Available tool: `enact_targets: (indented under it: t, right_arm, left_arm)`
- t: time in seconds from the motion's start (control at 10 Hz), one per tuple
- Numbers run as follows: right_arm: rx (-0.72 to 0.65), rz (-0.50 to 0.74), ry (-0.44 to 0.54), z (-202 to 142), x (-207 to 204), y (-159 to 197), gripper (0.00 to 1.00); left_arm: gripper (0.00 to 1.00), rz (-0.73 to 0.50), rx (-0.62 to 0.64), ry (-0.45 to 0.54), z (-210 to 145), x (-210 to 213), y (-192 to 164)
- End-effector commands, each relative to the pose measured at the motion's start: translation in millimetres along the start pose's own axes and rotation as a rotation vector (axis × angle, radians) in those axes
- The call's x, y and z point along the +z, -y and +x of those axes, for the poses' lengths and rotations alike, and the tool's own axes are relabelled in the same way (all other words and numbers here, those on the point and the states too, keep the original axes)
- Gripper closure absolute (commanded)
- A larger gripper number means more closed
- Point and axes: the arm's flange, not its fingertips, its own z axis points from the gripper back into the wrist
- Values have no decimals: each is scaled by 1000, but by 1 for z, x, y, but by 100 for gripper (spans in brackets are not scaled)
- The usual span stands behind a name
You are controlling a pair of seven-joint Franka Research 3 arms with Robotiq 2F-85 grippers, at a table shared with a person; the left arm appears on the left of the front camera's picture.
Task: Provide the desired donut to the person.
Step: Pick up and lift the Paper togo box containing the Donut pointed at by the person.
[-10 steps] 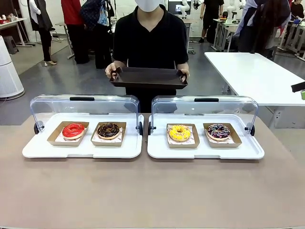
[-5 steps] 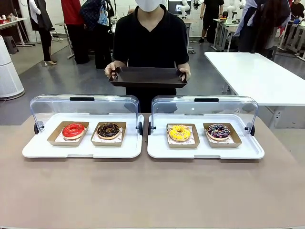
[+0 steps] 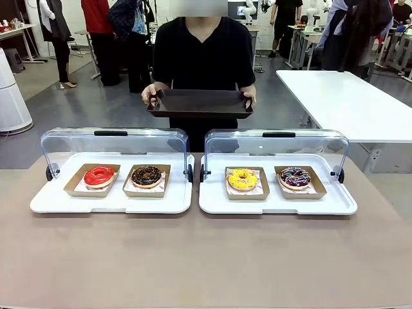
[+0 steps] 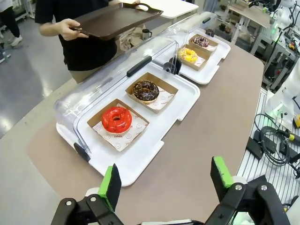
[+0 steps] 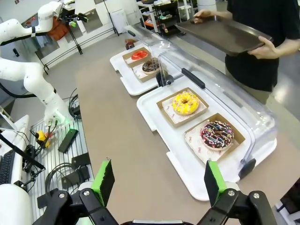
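Note:
The person in a black shirt stands at the far side of the table, holding an empty dark tray in both hands. Four donuts lie in cardboard trays: a red donut and a chocolate donut in the left white case, a yellow donut and a dark sprinkled donut in the right white case. My left gripper hangs open above the table's near left corner, well short of the red donut. My right gripper is open too, back from the sprinkled donut.
Both cases have clear lids swung up at the back. The brown tabletop in front of the cases is bare. A white table stands at the far right. Other people stand farther back in the room.
The person has shifted the dark tray very slightly. The donuts and cases are as before.

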Motion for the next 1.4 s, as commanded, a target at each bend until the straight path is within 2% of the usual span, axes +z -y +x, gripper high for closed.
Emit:
enact_targets:
  t: [0.0, 1.3]
  right_arm:
    - [0, 9, 16, 0, 0, 2, 0]
    - [0, 9, 16, 0, 0, 2, 0]
  left_arm:
    - [0, -9, -14, 23, 0, 1, -1]
    - [0, -9, -14, 23, 0, 1, -1]
